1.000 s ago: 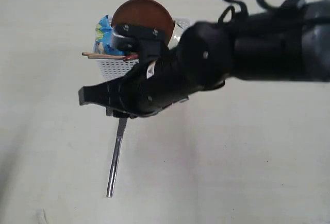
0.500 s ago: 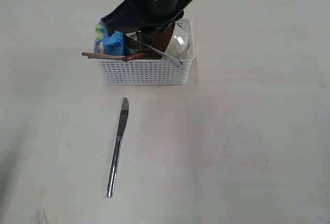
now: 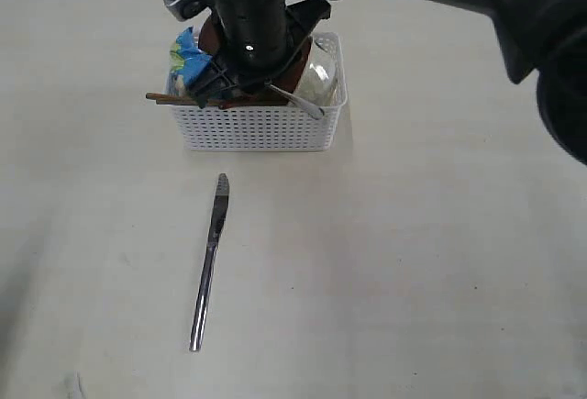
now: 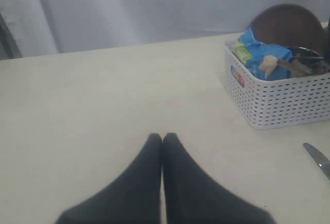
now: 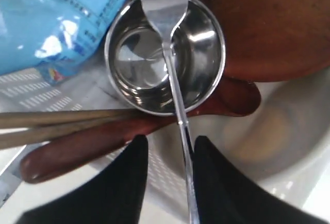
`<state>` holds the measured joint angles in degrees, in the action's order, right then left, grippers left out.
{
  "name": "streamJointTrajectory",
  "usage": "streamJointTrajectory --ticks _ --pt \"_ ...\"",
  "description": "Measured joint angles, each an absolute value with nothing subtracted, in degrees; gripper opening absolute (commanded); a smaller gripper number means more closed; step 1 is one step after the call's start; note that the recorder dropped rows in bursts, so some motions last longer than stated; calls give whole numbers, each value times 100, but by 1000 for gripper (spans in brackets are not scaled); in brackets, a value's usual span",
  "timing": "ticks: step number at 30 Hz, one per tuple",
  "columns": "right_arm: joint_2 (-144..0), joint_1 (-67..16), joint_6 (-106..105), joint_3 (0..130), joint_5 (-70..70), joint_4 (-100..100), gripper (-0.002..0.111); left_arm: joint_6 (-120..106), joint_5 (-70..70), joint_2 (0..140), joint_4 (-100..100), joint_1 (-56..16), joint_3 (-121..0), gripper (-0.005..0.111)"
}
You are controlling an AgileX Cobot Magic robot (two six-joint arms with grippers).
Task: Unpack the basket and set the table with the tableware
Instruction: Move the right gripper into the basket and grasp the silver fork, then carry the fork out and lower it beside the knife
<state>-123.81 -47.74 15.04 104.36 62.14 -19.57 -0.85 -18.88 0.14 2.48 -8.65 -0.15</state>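
Straddling the one steel fork (image 5: 164,7) inside the white perforated plastic basket (image 3: 257,128), the right gripper (image 5: 171,140) has its jaws parted, grasping nothing yet.
They flank the fork's handle, probably lined up to pinch it; its tines reach past the far rim of one small steel cup (image 5: 134,54). Alongside are one reddish-brown round plate (image 5: 278,23), one dark red spoon (image 5: 93,144), two wooden chopsticks (image 5: 51,123), one white bowl (image 5: 273,136) and one blue snack bag (image 5: 46,23). The basket sits near the pale cream table's (image 3: 440,234) far edge, with one steel knife (image 3: 210,261) before it. The left gripper (image 4: 162,137) is closed, empty.
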Motion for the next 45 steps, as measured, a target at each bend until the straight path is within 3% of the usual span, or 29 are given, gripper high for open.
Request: streamJointTrajectory --ticks 15,22,36,45 --pt "-12714 -4774 1504 10449 6214 -2524 29 -85 -1888 14 248 -865 -15 0" --pt "-12739 -4774 1361 10449 6214 -2508 0 -85 -1888 14 248 -865 -15 0" --pt "-12475 -4774 1171 11349 6958 -2591 0 -85 -1888 14 248 -865 -15 0" --pt "-11686 -4774 1198 11349 6970 -1378 0 -85 -1888 14 248 -865 -15 0"
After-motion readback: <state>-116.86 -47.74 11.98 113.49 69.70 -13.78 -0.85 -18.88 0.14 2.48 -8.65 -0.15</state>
